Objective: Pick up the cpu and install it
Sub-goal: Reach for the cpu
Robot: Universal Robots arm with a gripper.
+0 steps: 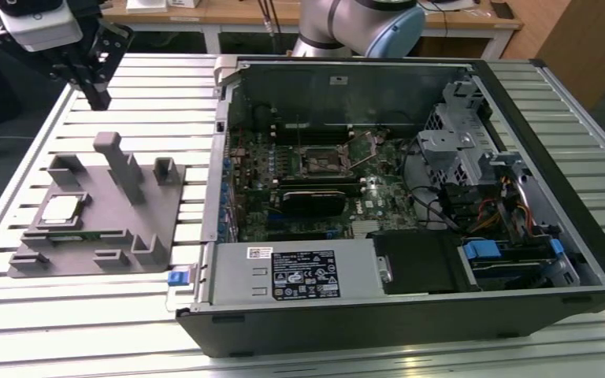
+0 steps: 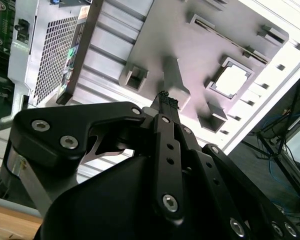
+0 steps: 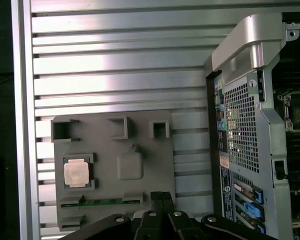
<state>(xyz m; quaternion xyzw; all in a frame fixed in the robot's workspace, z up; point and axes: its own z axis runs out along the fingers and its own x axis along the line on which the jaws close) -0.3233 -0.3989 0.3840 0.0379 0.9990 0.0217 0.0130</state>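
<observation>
The cpu [image 1: 61,209], a small square chip with a pale metal top, lies flat in a recess of the grey plastic fixture [image 1: 108,236] on the slatted table. In both wrist views the cpu [image 3: 76,173] [image 2: 233,80] sits in its pocket with nothing touching it. My gripper [image 1: 100,98] hangs high above the fixture, well clear of the chip. Its black fingertips [image 3: 157,199] are pressed together with nothing between them, so the gripper [image 3: 161,198] [image 2: 165,101] is shut. The dark socket frame [image 1: 321,163] lies on the motherboard inside the open computer case.
The open computer case [image 1: 408,315] fills the exterior view's right, its tall metal wall [image 3: 245,115] standing beside the fixture. Upright posts [image 1: 124,169] rise from the fixture. A green memory strip [image 3: 100,202] lies in a slot near the chip. Bare table slats [image 1: 145,87] surround the fixture.
</observation>
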